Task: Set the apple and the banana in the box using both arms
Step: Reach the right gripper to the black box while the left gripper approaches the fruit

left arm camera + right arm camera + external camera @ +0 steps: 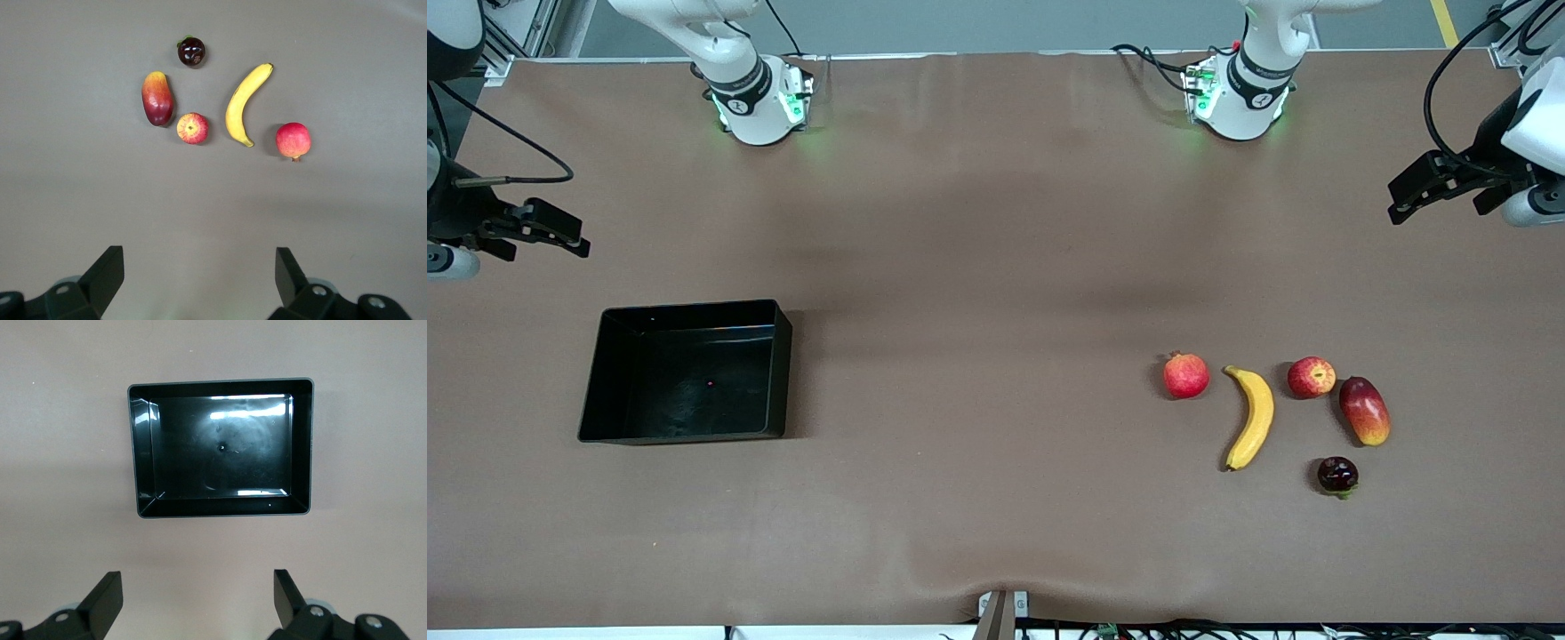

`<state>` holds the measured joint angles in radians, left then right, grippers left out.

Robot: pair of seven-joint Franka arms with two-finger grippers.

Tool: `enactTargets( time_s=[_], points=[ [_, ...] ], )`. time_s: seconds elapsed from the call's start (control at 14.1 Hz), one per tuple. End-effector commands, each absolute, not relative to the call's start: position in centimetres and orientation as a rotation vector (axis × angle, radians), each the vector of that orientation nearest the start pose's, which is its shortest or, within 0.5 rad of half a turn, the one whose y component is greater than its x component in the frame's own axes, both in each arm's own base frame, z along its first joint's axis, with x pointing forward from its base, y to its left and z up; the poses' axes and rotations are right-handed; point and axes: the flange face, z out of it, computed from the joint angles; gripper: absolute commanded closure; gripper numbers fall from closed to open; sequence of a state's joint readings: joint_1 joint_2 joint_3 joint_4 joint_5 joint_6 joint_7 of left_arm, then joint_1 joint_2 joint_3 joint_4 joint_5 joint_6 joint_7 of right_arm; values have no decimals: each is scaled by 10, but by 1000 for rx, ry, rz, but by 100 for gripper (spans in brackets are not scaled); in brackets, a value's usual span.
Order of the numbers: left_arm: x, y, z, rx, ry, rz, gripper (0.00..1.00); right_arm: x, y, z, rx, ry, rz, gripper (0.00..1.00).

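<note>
Both tools, left (1405, 203) and right (569, 233), hang wide open and seemingly empty; apple (1311, 377), banana (1254, 418) lie outside the box (596, 391).

Banana (1253, 416) btwn pomegranate (1185, 375) & apple (1311, 377).

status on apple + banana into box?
Nothing done: the box holds no fruit. Nothing in hand: the left gripper and right gripper hang open at the table's ends. Left to do: the apple and banana lie among the other fruit, untouched.
</note>
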<state>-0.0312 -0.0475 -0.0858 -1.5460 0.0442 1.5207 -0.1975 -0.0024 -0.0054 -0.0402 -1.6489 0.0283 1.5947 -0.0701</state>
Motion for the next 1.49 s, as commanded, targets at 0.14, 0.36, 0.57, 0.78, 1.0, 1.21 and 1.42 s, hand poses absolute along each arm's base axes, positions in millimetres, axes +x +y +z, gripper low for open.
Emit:
enactTargets(
  time_s=[0.14, 0.36, 0.57, 0.78, 1.0, 1.21, 1.42],
  points=[
    [529, -56, 663, -3099, -133, -36, 0, 550, -20, 592, -3122, -47, 70, 0],
    [533, -56, 657, -3097, -145, -20, 0, 550, -20, 593, -3122, -47, 70, 0],
    [546, -55, 630, -3095, -126, 54, 0, 556, -25, 583, -3122, -46, 75, 0],
    [561, -56, 596, -3082, -176, 89, 0, 561, -19, 561, -3123, -62, 71, 0],
    [575, -45, 550, -3035, -193, 76, 0, 565, -17, 537, -3116, -68, 86, 0],
    [588, -35, 495, -3043, -204, 58, 0, 586, -6, 500, -3112, -122, 115, 0],
    [596, -15, 435, -3057, -243, -10, 0, 611, -17, 453, -3105, -204, 103, 0]
  ],
)
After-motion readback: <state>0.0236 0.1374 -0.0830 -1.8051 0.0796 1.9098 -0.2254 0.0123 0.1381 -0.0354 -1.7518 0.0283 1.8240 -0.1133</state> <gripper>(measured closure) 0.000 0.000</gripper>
